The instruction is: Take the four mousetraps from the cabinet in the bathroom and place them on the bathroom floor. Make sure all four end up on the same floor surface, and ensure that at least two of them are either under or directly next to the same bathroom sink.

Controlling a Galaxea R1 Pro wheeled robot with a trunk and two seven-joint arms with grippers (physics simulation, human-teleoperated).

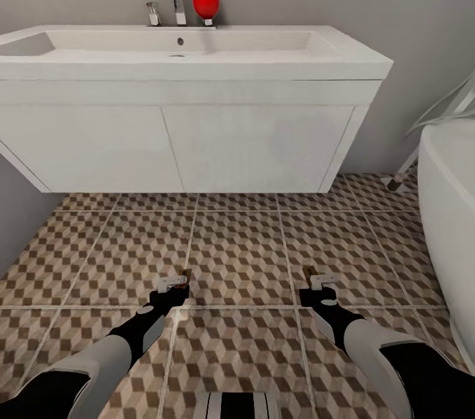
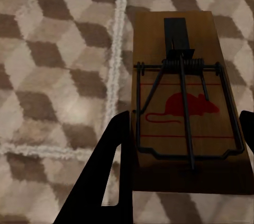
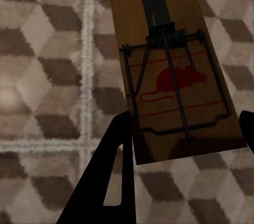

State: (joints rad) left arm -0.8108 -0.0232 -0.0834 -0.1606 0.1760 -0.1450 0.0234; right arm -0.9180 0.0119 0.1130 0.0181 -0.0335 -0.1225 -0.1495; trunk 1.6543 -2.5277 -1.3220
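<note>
Left gripper (image 1: 173, 285): clamped on mousetrap (image 2: 188, 102), held above bathroom floor (image 1: 237, 247). Right gripper (image 1: 321, 284): clamped on second mousetrap (image 3: 172, 70), likewise above floor. Sink (image 1: 191, 49) ahead of both grippers.

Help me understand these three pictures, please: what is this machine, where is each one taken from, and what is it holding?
It is a simulated two-armed wheeled robot. The big picture looks down from its head at a white sink on a vanity, above the patterned bathroom floor, with a bathtub at the side. The other two come from cameras by each gripper. The left gripper holds one mousetrap between its fingers; the right gripper holds another mousetrap. Both hang above the tiles.
</note>
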